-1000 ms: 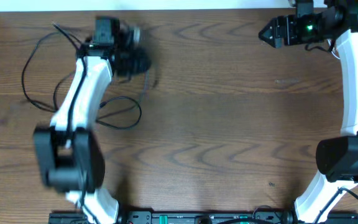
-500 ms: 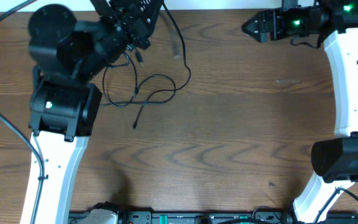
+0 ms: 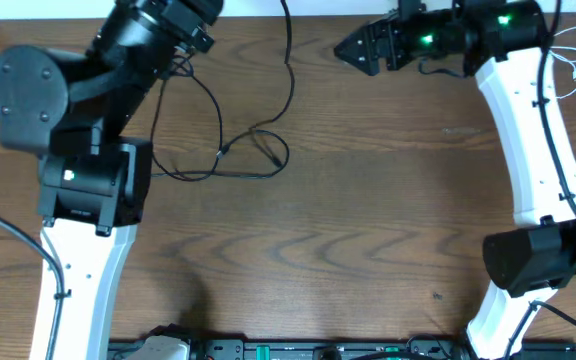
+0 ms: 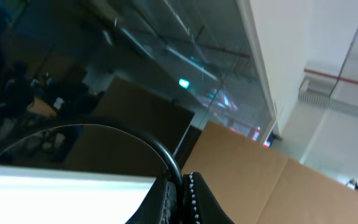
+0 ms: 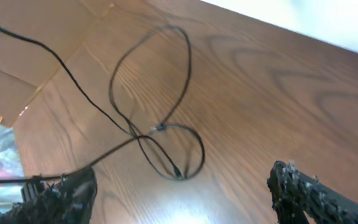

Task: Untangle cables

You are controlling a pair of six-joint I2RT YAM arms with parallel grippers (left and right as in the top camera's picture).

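Brown wooden table [image 3: 388,230]. Looped loosely over its far left part, black cables [image 3: 218,152], one strand clamped between the closed fingers of the left gripper [image 4: 180,186]. Spread wide and empty near the far edge, right gripper [image 5: 182,185].

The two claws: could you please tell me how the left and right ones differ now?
The left claw is shut on a black cable; the right claw is open and empty. The left one points away from the table, the right one down at cable loops lying on it. Only the right one shows near the top of the overhead view.
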